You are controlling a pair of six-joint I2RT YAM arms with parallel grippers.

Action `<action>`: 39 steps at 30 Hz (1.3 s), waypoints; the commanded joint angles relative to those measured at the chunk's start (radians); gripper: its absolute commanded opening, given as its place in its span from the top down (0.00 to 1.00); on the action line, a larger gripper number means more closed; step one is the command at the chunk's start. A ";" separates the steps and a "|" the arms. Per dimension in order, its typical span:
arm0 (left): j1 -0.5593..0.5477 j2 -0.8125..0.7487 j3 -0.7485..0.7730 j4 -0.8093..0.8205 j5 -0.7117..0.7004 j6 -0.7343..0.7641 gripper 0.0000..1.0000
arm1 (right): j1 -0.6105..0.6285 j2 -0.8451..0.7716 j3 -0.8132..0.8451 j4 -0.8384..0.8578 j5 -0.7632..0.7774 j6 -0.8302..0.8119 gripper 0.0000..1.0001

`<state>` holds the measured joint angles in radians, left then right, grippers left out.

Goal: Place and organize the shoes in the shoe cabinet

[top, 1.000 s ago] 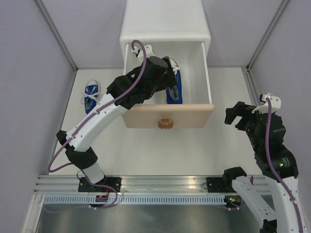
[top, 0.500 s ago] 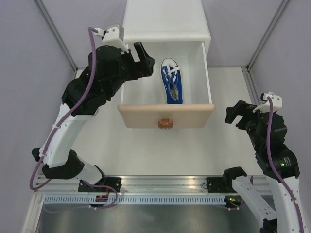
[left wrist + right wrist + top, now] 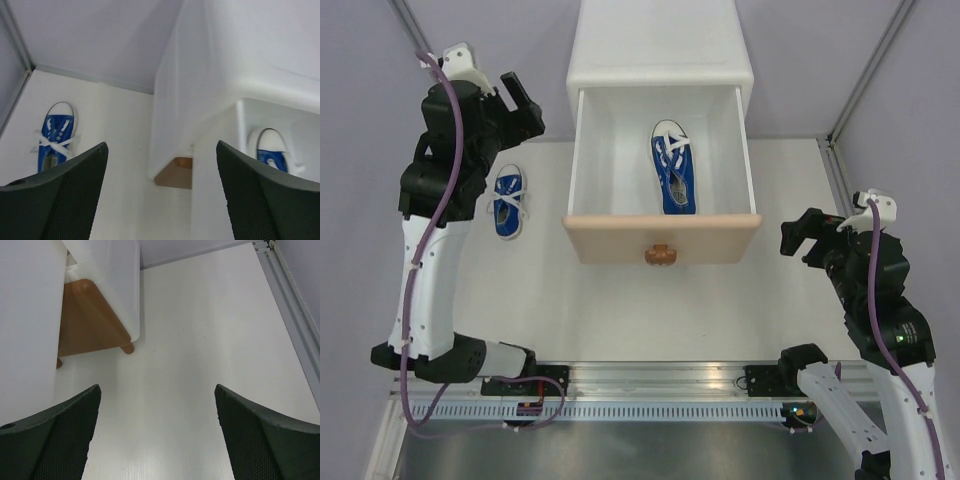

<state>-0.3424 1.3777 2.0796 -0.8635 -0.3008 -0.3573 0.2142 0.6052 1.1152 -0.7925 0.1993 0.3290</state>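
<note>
Listing from the left: left fingers (image 3: 70, 192), spread wide, holding nothing, raised above the table (image 3: 650, 310). One blue shoe (image 3: 507, 202), on the table just left of the cabinet (image 3: 660, 40). Beige-fronted drawer (image 3: 660, 238), standing open, with the second blue shoe (image 3: 673, 180) lying inside, right of centre. Right fingers (image 3: 60, 435), spread wide, empty, right of the cabinet.

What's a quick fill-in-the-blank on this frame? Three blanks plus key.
The shoe inside the open drawer is ____ in colour.
The other shoe lies on the table, to the ____ of the cabinet in the top view.
The left gripper and right gripper are both ____ and empty.
Missing words: blue; left; open.
</note>
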 commanded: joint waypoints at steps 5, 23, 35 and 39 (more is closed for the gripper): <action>0.292 0.009 -0.292 0.078 0.147 -0.026 0.12 | 0.004 -0.022 -0.038 0.042 -0.024 -0.013 0.02; 0.629 0.245 -0.771 0.574 0.247 -0.036 0.26 | 0.007 -0.045 -0.244 0.200 -0.112 -0.039 0.02; 0.640 0.363 -0.817 0.564 0.224 0.103 0.30 | 0.099 -0.068 -0.249 0.200 0.034 -0.068 0.02; 0.651 0.397 -0.823 0.557 0.218 0.109 0.32 | 0.116 -0.071 -0.247 0.199 0.055 -0.073 0.02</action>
<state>0.2951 1.7470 1.2675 -0.3336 -0.0761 -0.3027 0.3195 0.5396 0.8700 -0.6342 0.2150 0.2726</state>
